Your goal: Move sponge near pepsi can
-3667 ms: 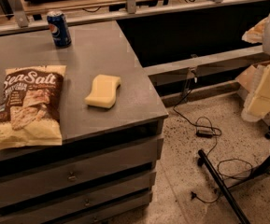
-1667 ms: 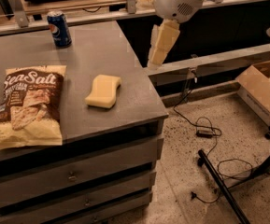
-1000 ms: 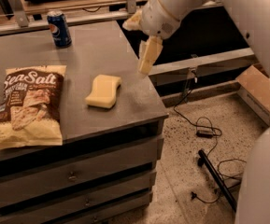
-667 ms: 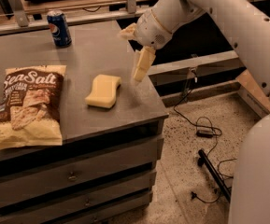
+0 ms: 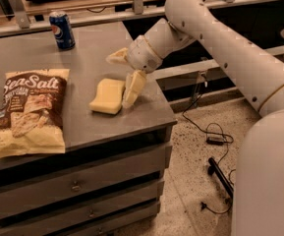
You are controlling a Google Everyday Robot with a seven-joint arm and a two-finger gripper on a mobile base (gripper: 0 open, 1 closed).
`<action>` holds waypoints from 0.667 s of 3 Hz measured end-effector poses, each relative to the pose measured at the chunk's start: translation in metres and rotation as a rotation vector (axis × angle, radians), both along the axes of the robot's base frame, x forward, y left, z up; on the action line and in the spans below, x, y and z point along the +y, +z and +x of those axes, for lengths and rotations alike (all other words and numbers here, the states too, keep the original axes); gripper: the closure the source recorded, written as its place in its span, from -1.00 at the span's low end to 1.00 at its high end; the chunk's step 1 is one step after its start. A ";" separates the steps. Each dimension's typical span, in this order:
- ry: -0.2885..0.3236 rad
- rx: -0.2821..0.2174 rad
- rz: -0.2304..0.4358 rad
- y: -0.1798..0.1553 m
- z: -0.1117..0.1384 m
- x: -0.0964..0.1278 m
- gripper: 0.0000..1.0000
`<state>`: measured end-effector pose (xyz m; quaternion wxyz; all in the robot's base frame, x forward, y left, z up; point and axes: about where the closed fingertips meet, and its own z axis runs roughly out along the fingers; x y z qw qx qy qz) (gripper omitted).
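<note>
The pale yellow sponge (image 5: pixel 106 96) lies flat on the grey cabinet top (image 5: pixel 82 63), near its right edge. The dark blue pepsi can (image 5: pixel 62 30) stands upright at the back of the top, well apart from the sponge. My gripper (image 5: pixel 124 75) hangs just above and to the right of the sponge, open. One cream finger (image 5: pixel 132 88) points down beside the sponge's right edge, and the other sticks out above its far side. Nothing is held.
A large brown-and-yellow "Sea Salt" chip bag (image 5: pixel 27 111) lies on the left of the top. The cabinet has drawers (image 5: pixel 77 183) below. Cables (image 5: pixel 208 132) and a black bar lie on the speckled floor to the right. A railing runs behind.
My arm has swung in from the right and come down and left over the cabinet, from above its right edge to the sponge's right side. Sponge, can and bag have not moved.
</note>
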<state>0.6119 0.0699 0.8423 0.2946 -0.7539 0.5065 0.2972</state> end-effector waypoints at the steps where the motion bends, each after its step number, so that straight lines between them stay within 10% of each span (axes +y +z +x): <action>1: 0.078 0.024 0.028 -0.011 -0.009 0.021 -0.72; 2: 0.148 0.037 0.048 -0.018 -0.016 0.033 -0.26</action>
